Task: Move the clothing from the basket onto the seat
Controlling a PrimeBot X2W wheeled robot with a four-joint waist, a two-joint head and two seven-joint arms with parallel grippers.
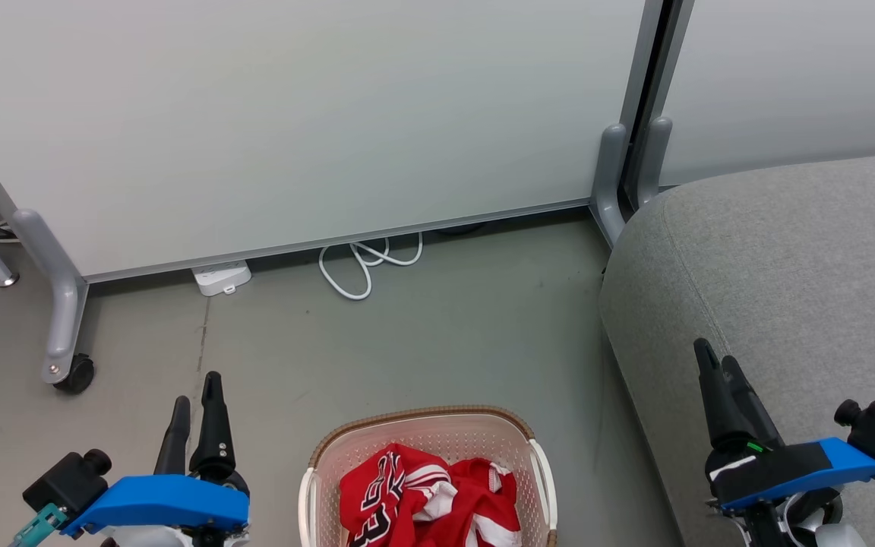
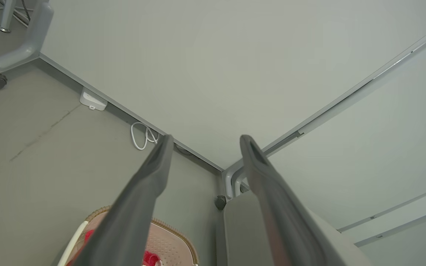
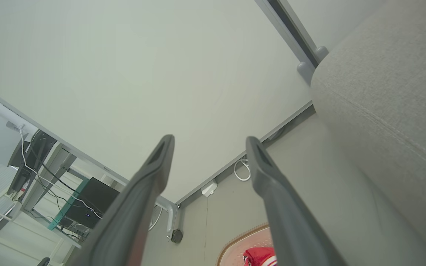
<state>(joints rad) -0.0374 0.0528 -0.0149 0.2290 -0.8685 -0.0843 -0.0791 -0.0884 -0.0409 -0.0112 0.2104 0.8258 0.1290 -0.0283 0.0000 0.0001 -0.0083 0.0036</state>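
The red clothing (image 1: 426, 497) with white and black trim lies bunched in the cream basket (image 1: 426, 424) at the bottom centre of the head view. The grey seat (image 1: 787, 258) rises on the right. My left gripper (image 1: 196, 391) hangs open to the left of the basket, apart from it. My right gripper (image 1: 717, 358) is open over the seat's front part. In the left wrist view the open left gripper (image 2: 203, 139) looks over the basket (image 2: 172, 240) and the seat (image 2: 240, 225). Through the open right gripper (image 3: 209, 139) a bit of clothing (image 3: 259, 255) shows beside the seat (image 3: 386, 92).
A pale partition wall (image 1: 316, 114) on grey castor feet (image 1: 65, 357) stands behind the basket. A white power adapter (image 1: 222, 277) and coiled white cable (image 1: 365, 262) lie at its base. A desk with dark equipment (image 3: 87, 207) appears in the right wrist view.
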